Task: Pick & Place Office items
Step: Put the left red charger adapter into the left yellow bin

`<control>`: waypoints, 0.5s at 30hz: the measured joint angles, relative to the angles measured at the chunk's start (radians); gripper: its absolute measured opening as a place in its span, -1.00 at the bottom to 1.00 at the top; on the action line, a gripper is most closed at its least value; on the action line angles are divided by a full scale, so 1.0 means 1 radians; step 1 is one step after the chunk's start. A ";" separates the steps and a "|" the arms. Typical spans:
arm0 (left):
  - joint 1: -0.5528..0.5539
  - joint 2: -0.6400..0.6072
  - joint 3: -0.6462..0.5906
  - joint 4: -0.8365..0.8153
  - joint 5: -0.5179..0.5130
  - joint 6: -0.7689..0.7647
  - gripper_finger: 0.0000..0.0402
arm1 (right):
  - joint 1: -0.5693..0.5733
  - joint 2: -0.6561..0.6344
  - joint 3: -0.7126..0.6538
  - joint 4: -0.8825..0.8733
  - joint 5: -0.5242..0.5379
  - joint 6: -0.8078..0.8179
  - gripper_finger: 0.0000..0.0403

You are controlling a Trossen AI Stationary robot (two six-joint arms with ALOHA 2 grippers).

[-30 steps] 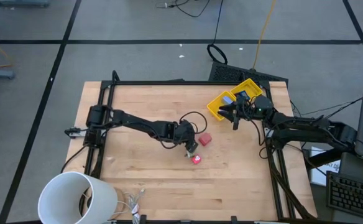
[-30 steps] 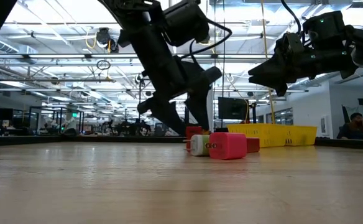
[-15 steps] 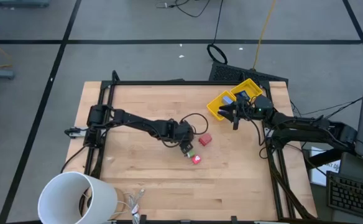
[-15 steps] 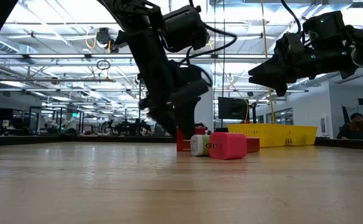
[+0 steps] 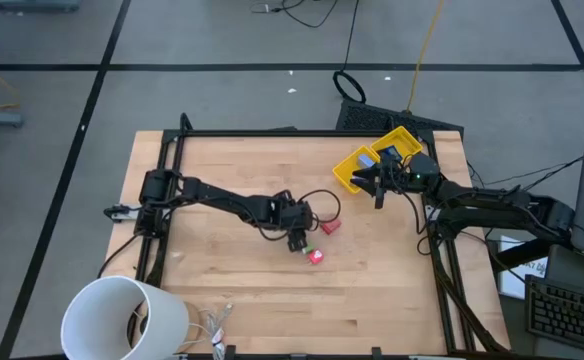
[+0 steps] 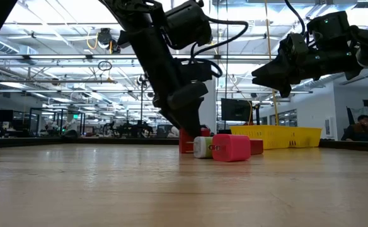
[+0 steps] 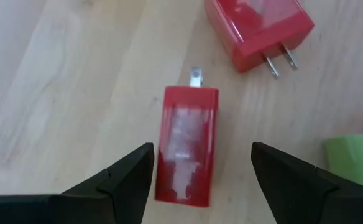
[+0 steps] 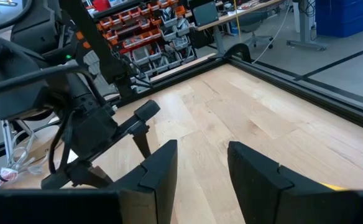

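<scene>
At the near left corner of the bench [image 5: 222, 180] stands a big white cylinder [image 5: 122, 318], open end up. From the left edge the left arm reaches across to mid-bench, and the left gripper [image 5: 298, 238] is down at the surface there. Its fingers [image 7: 122, 180] are open, one on each side of a red block [image 7: 186, 152] with a metal prong showing at its far end; the block lies flat on the wood between them and the fingers do not touch it. A second red block [image 5: 330, 226], with two prongs, lies just right of and beyond the gripper. A green bit [image 7: 354, 160] shows at the edge of the left wrist view, near the first block. Just near of the gripper lies a bright pink-red bit [image 5: 315, 257], with a white piece [image 6: 201, 147] touching its left end in the low view.

Farther right, at the far right part of the bench, a yellow bin [image 5: 362, 165] sits at an angle with a blue item [image 5: 390, 154] inside. The right gripper [image 5: 377, 187] hangs above the bench at the bin's near edge, its fingers [image 8: 163, 168] parted with nothing between them.

Beyond the bench, at the far right of the low view, a person [image 6: 362, 126] is seated.
</scene>
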 joint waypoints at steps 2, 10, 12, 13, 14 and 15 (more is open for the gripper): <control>0.000 0.000 0.000 0.009 0.002 0.014 0.36 | 0.000 0.000 0.000 0.000 0.000 0.000 -0.35; -0.002 0.000 -0.001 0.014 0.010 0.011 0.36 | 0.000 0.000 0.000 0.000 0.000 0.000 -0.36; -0.001 0.000 -0.001 0.013 0.010 0.011 0.36 | 0.000 0.000 0.000 0.000 0.000 0.000 -0.36; -0.001 0.000 -0.001 0.013 0.010 0.011 0.36 | 0.000 0.000 0.000 0.000 0.000 0.000 -0.36; -0.001 0.000 -0.001 0.013 0.010 0.011 0.35 | 0.000 0.000 0.000 0.000 0.000 0.000 -0.36; -0.001 0.000 -0.001 0.013 0.010 0.011 0.34 | 0.000 0.000 0.000 0.000 0.000 0.000 -0.36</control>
